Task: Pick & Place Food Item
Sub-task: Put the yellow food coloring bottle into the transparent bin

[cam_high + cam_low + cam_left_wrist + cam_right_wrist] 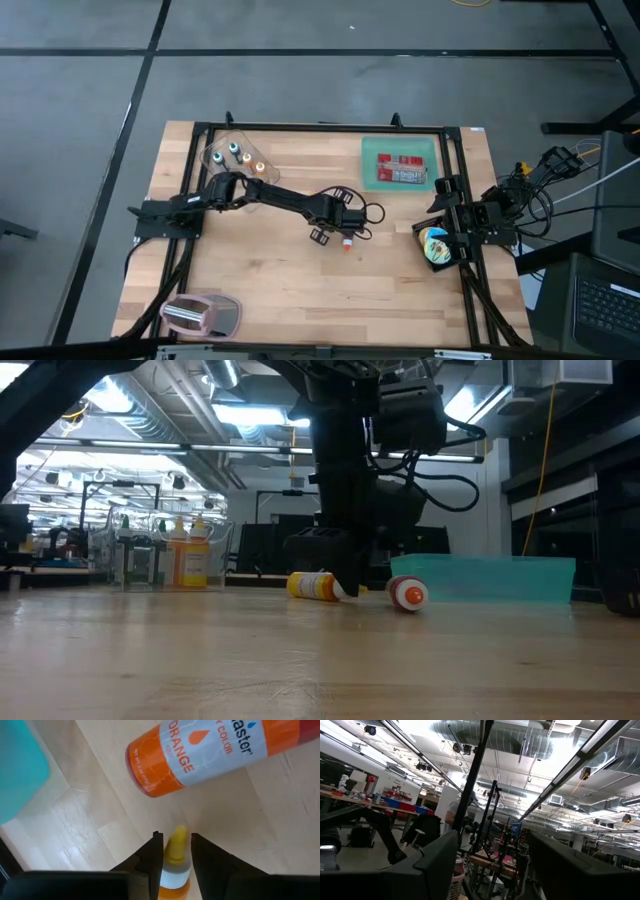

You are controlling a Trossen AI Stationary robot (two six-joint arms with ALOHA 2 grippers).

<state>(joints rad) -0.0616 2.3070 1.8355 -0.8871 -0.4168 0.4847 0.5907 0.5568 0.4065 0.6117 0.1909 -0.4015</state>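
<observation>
A small yellow food-colour bottle (175, 855) with a yellow nozzle and a white collar lies on its side on the wooden table (300, 290). In the low view the yellow bottle (314, 586) shows at mid-table. My left gripper (175, 836) is closed around its neck; from above, the left gripper (340, 238) is at the table's middle. Just beyond it lies an orange food-colour bottle (215, 750), also on its side; its red-capped end (408, 593) faces the low camera. My right gripper (492, 865) is open at the table's right edge, pointing up into the room. My left gripper pinches the yellow bottle at its neck, one finger on each side of the white collar (175, 876), with the nozzle sticking out past the fingertips. The fingers slant down from the table's left side. The bottle lies on its side on the table.
A teal tray (372, 150) holding red packets stands at the far right. A clear container (215, 155) with small bottles is at the far left. A round blue-and-yellow object (435, 245) lies by the right arm. A silver-and-pink object (200, 315) lies at the near left.
</observation>
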